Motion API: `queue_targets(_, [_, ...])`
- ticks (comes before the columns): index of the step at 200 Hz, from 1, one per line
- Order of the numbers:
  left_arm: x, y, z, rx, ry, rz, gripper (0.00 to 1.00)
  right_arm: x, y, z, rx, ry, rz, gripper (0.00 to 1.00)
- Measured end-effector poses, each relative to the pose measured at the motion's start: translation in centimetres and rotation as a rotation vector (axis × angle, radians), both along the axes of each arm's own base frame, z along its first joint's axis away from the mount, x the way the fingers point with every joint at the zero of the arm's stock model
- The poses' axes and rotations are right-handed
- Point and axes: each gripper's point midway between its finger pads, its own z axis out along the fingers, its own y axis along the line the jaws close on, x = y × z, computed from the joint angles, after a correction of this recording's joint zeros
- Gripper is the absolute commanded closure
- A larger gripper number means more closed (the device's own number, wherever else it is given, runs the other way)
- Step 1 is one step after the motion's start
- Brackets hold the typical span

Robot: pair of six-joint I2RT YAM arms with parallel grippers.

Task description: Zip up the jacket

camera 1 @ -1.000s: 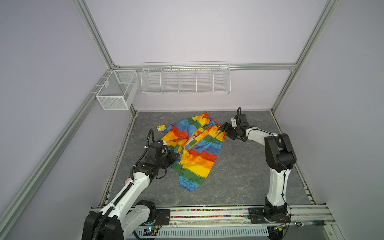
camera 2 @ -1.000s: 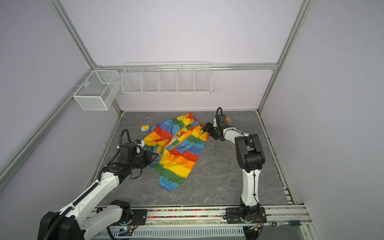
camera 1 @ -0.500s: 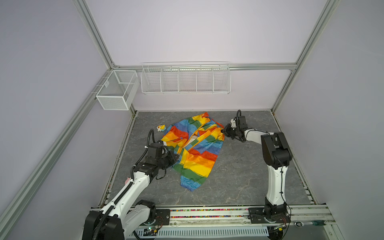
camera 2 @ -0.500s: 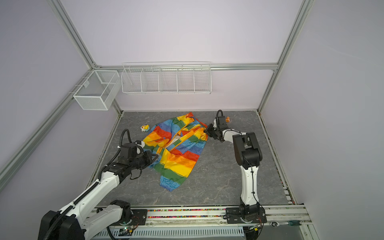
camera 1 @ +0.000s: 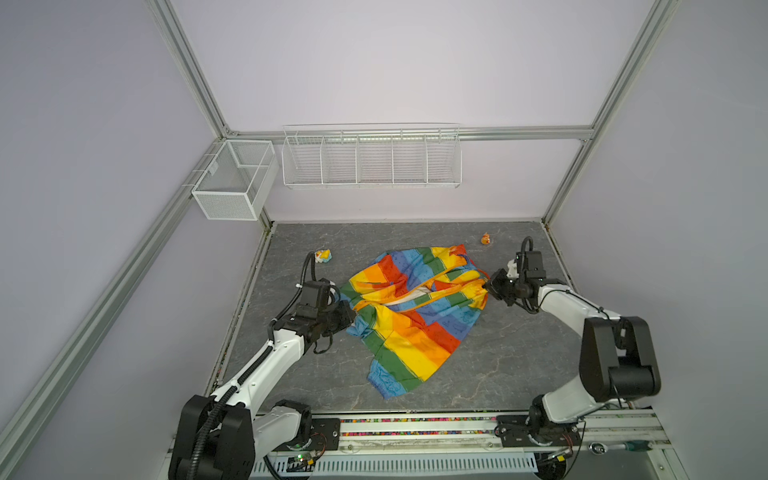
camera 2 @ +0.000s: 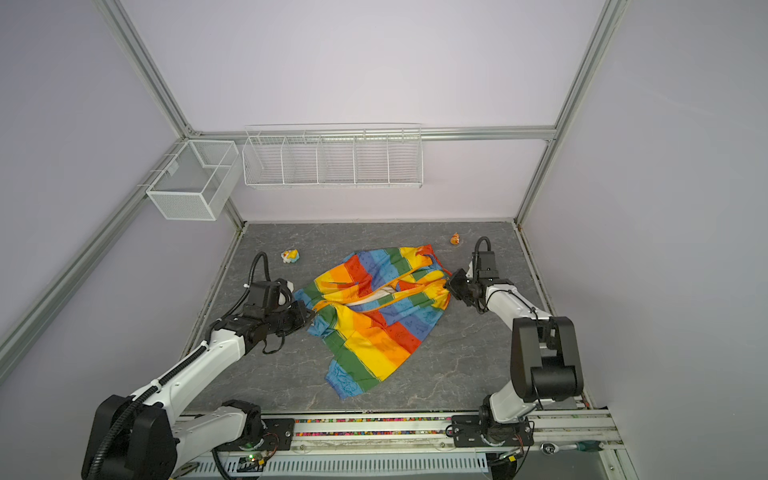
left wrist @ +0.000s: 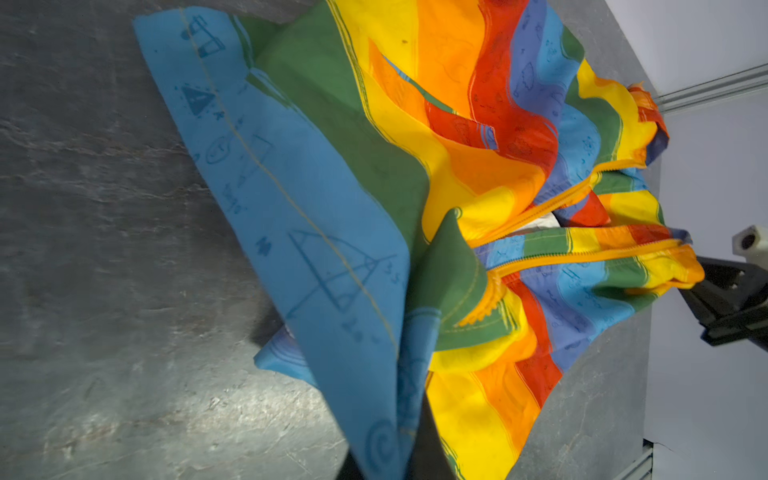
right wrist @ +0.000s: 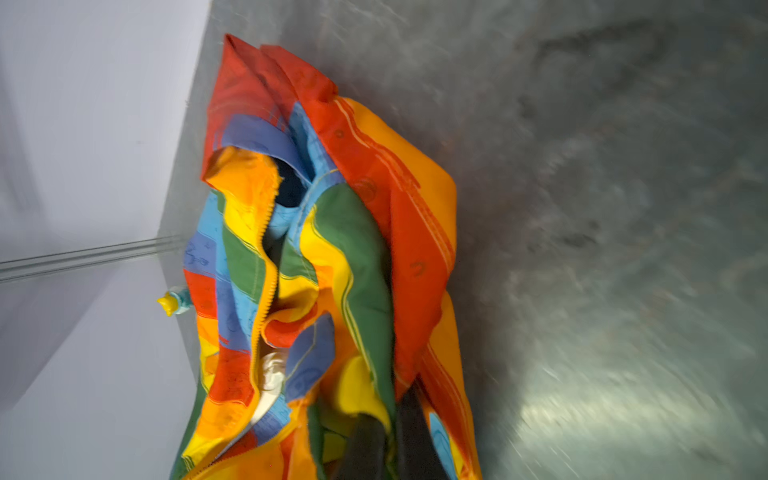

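Two clenched grips on the thin rainbow-striped rain jacket (camera 1: 415,309), mid grey stone-look surface (camera 1: 519,365): left gripper (camera 1: 348,318) on the blue hem, right gripper (camera 1: 491,286) at the opposite end. Pull apart gently to straighten the orange zipper band (left wrist: 573,258).

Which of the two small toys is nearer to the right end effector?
The orange toy, right of the jacket; the yellow toy lies left of it.

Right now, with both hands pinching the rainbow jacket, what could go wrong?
1. The left hand and right hand grip thin fabric at opposite ends of the jacket; pulling apart could slip it free.
2. The zipper gapes mid-front, showing pale lining, so its teeth may not line up.
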Motion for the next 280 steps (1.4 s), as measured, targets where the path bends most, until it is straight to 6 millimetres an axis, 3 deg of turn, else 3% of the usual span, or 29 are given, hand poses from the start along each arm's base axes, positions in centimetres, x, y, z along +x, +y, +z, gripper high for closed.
queue_targets(21, [0.5, -0.4, -0.2, 0.012, 0.014, -0.029, 1.0, -2.8, -2.4, -1.5, -0.031, 0.068, -0.043, 0.93])
queue_targets(44, [0.3, -0.9, -0.5, 0.003, 0.032, -0.066, 1.0, -4.4, -5.1, -3.1, -0.044, 0.124, -0.097, 0.93])
queue_targets(57, [0.0, -1.3, -0.6, -0.013, 0.042, -0.092, 1.0, -4.5, -5.9, -3.6, -0.042, 0.136, -0.107, 0.83])
queue_targets(84, [-0.5, -1.9, -0.4, -0.043, 0.052, -0.131, 1.0, -4.4, -6.5, -3.7, -0.044, 0.125, -0.09, 0.45])
queue_targets(100, [-0.8, -2.2, -0.4, -0.056, 0.059, -0.149, 1.0, -4.0, -6.6, -3.0, -0.05, 0.102, -0.09, 0.34])
queue_targets(115, [-1.0, -2.4, -0.4, -0.064, 0.066, -0.162, 1.0, -3.4, -6.8, -1.4, -0.068, 0.047, -0.079, 0.31])
queue_targets(151, [-1.4, -2.6, -0.4, -0.075, 0.079, -0.175, 1.0, 0.1, -6.8, 4.9, -0.108, -0.146, -0.048, 0.34])
queue_targets(176, [-1.5, -2.7, -0.4, -0.082, 0.081, -0.181, 1.0, 2.1, -5.5, 7.0, -0.102, -0.215, 0.003, 0.4])
queue_targets(198, [-1.6, -2.7, -0.3, -0.085, 0.082, -0.183, 1.0, 3.4, -3.2, 6.2, -0.078, -0.204, 0.073, 0.46])
queue_targets(213, [-1.6, -2.7, -0.4, -0.085, 0.084, -0.183, 1.0, 4.0, -1.6, 4.8, -0.06, -0.174, 0.117, 0.56])
queue_targets(226, [-1.6, -2.7, -0.4, -0.086, 0.085, -0.183, 1.0, 4.3, -0.7, 3.5, -0.043, -0.141, 0.132, 0.57])
queue_targets(280, [-1.6, -2.7, -0.4, -0.085, 0.086, -0.183, 1.0, 5.8, -0.3, 0.4, -0.02, -0.072, 0.111, 0.57])
